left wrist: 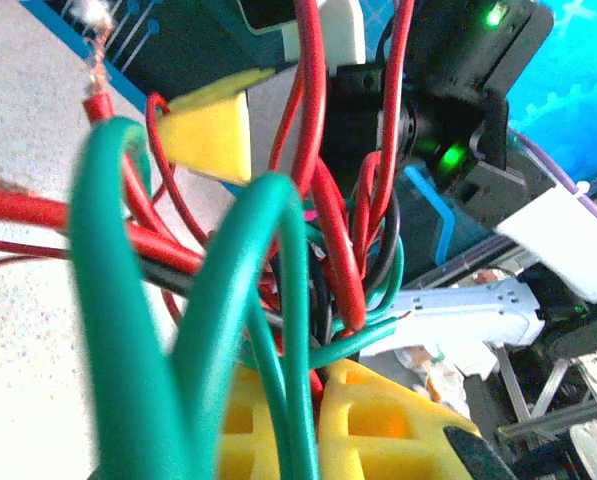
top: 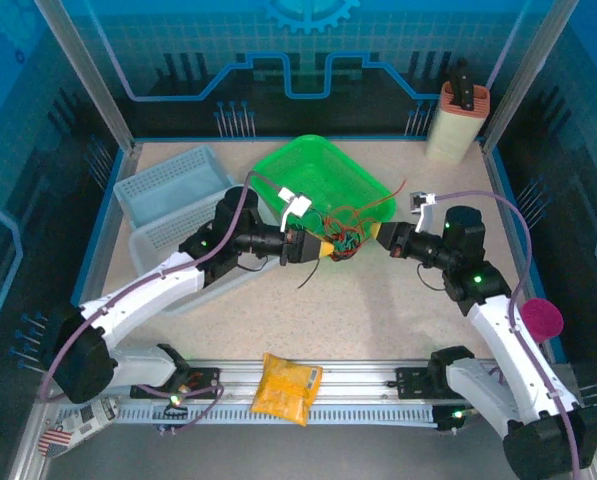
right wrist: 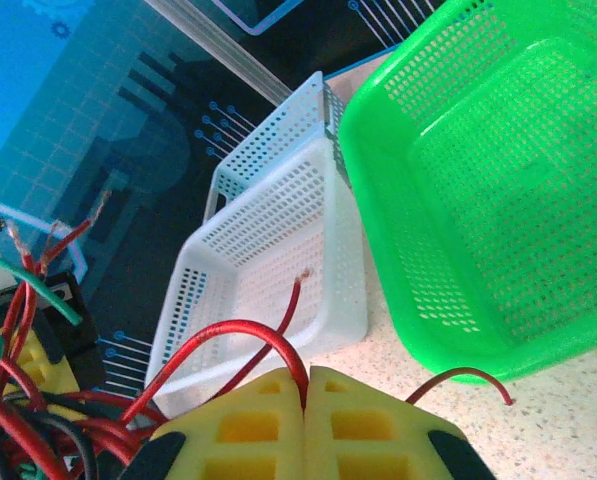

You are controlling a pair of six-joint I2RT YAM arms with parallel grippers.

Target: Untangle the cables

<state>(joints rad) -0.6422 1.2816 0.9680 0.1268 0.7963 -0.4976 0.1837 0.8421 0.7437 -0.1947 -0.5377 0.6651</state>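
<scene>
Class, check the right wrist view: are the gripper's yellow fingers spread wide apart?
No, the right gripper has its fingers pressed together, pinching a red cable.

Three baskets were counted: one green basket [top: 328, 175] toward the far edge of the table [top: 378, 320], and two by its left edge, the far pale basket [top: 173, 178] and the near pale basket [top: 150, 240]. One yellow packet [top: 286, 388] lay at the near edge, one magenta disc [top: 541, 318] at the right edge, and one tall beige container [top: 458, 125] at the far right corner. One tangle of cables [top: 343, 240] was recorded, in red, green and black; the strand count was unclear, perhaps six or more.
</scene>
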